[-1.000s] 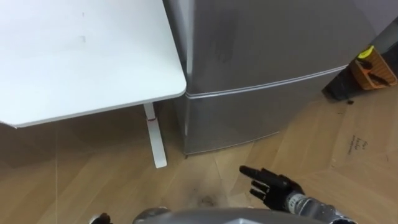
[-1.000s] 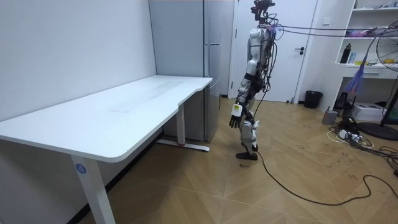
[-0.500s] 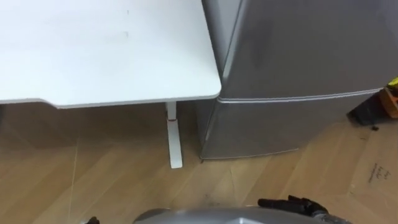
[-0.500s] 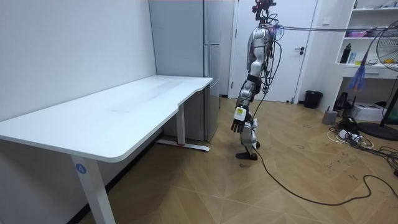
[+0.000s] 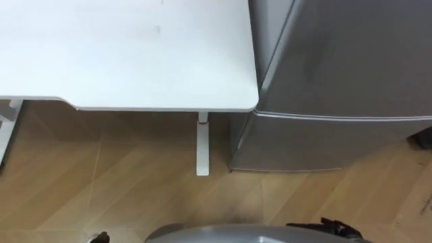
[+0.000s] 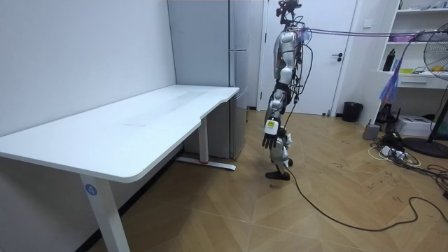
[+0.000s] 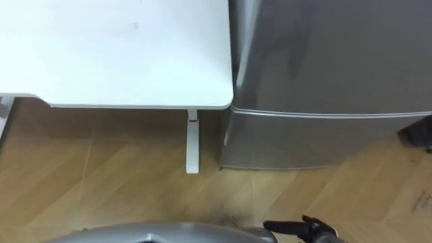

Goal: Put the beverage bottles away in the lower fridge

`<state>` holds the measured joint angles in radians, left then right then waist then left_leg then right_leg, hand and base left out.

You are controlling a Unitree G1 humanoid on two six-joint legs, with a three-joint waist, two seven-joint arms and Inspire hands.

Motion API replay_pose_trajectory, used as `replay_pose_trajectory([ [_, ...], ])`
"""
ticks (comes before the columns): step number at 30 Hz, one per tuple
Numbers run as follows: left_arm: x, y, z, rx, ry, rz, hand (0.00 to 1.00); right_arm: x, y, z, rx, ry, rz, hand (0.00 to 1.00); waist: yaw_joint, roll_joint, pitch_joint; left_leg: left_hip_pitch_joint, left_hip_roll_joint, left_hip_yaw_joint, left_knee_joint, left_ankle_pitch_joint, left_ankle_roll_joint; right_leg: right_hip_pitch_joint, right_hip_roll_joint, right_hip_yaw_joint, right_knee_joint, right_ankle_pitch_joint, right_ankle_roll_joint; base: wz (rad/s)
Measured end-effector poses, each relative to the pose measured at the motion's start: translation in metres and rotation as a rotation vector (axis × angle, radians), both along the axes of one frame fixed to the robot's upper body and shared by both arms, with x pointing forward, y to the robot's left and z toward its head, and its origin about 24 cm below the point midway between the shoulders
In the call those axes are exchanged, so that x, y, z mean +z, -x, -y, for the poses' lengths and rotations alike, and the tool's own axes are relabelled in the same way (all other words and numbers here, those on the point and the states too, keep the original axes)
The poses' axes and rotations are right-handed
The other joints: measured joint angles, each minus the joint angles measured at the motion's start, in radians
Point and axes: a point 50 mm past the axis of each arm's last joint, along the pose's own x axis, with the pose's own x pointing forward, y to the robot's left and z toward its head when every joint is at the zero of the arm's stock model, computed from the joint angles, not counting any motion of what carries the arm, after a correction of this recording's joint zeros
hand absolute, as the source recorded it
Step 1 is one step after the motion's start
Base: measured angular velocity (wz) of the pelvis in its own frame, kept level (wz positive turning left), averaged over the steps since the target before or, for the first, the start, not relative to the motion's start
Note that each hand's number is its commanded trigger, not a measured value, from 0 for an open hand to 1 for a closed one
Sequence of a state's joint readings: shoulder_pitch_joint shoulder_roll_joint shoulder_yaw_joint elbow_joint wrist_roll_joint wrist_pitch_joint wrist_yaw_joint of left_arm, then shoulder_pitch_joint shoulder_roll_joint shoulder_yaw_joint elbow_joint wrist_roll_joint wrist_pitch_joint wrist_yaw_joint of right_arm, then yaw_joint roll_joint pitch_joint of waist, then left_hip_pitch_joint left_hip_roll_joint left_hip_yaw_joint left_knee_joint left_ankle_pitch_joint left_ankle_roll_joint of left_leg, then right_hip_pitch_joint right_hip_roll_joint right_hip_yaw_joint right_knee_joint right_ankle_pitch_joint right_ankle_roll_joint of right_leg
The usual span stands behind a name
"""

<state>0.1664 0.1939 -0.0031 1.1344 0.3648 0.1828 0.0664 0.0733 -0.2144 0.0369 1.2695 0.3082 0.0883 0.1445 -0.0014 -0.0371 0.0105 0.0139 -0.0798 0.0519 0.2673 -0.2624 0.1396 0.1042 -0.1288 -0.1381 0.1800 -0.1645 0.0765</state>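
Note:
The silver fridge (image 5: 337, 61) fills the upper right of the eye views. A seam separates its upper door from its lower door (image 5: 317, 145), and both doors are closed. My right hand (image 7: 300, 229) is low at the bottom edge, short of the lower door, with its dark fingers stretched forward and nothing in them. In the room view I stand upright facing the fridge (image 6: 238, 77), at the far end of the table. My left hand (image 6: 269, 133) hangs at my side with relaxed fingers, holding nothing.
A white table (image 5: 135, 54) butts against the fridge's left side, and its white leg (image 5: 202, 145) stands on the wood floor close to the fridge corner. Behind me in the room view are a door (image 6: 329, 56), shelves, a fan (image 6: 430, 56) and floor cables.
The eye view has swung left, so more table shows and the fridge sits further right. My right hand has sunk from mid-lower right to the bottom edge.

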Motion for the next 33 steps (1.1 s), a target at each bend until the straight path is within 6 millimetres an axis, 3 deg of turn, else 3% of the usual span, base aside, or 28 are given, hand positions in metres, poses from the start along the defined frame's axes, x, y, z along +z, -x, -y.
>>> replay_pose_trajectory([
  [11,0.0,-0.001,0.0,0.045,-0.01,-0.016,0.0,-0.003,0.001,-0.008,0.008,-0.022,-0.012,0.0,0.012,-0.016,-0.0009,0.011,0.022,0.027,-0.015,0.002,-0.024,0.005,0.02,0.007,-0.025,0.0,0.0,-0.09],
  [21,-0.002,0.001,0.004,0.069,0.008,-0.032,0.0,-0.004,0.003,-0.012,0.009,-0.034,-0.018,0.0,0.008,-0.017,-0.0009,0.016,0.066,0.029,-0.014,0.002,-0.078,0.016,0.066,0.028,-0.046,0.001,-0.001,-0.04],
  [33,-0.002,0.007,0.004,0.112,0.025,-0.051,0.0,-0.004,0.01,-0.01,-0.048,-0.057,-0.059,0.0,0.004,-0.009,-0.0059,0.018,0.097,0.025,0.009,0.0,-0.12,0.033,0.101,0.022,-0.044,-0.017,-0.037,0.0],
])
